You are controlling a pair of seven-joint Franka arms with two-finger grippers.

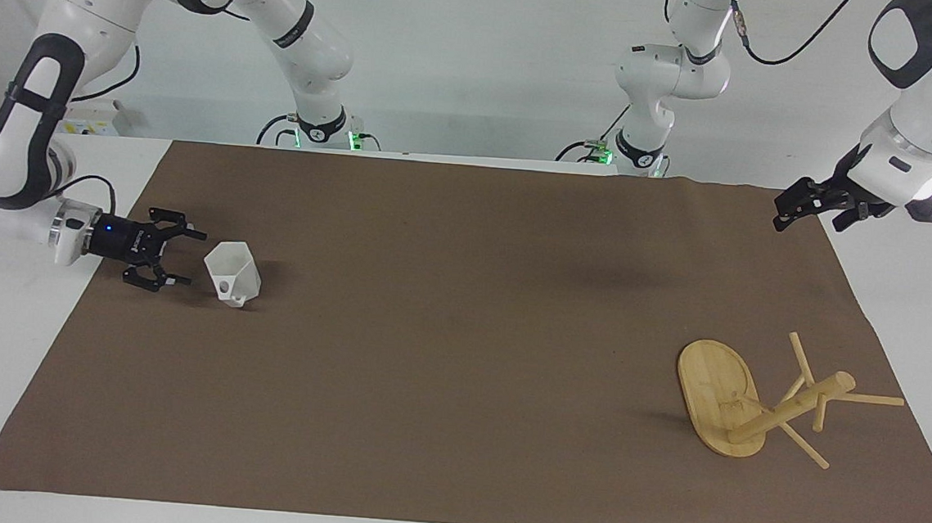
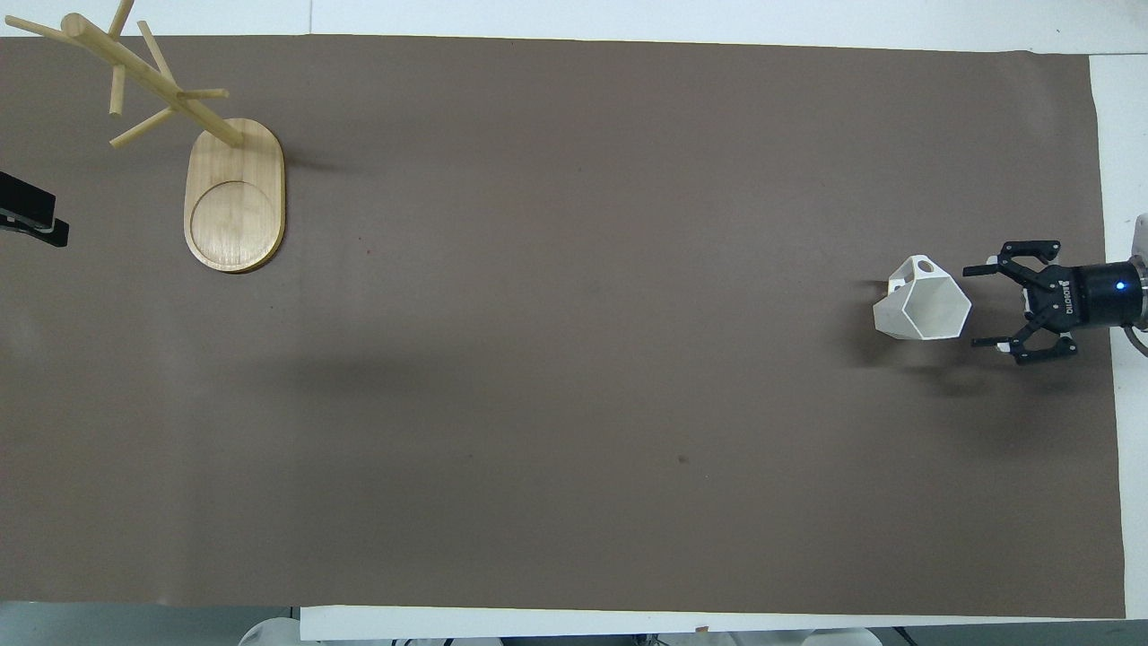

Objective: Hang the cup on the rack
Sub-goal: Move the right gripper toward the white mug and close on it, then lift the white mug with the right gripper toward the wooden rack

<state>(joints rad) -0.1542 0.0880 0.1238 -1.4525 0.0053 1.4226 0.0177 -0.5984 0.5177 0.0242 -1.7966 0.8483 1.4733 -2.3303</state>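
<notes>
The white faceted cup [image 1: 231, 271] stands on the brown mat toward the right arm's end of the table, and its open hexagonal rim shows from above [image 2: 922, 309]. Its handle is on the side farther from the robots. My right gripper [image 1: 191, 259] is open, level and low over the mat beside the cup, with its fingertips close to the cup's rim but apart from it [image 2: 976, 307]. The bamboo rack [image 1: 719, 394] stands on its oval base toward the left arm's end [image 2: 235, 197], with bare pegs. My left gripper [image 1: 782, 216] waits in the air over the mat's edge.
The brown mat [image 1: 461, 335] covers most of the white table. Its edge on the right arm's end lies just under the right gripper's wrist [image 2: 1108, 296]. Only the left gripper's tip [image 2: 34, 220] shows in the overhead view.
</notes>
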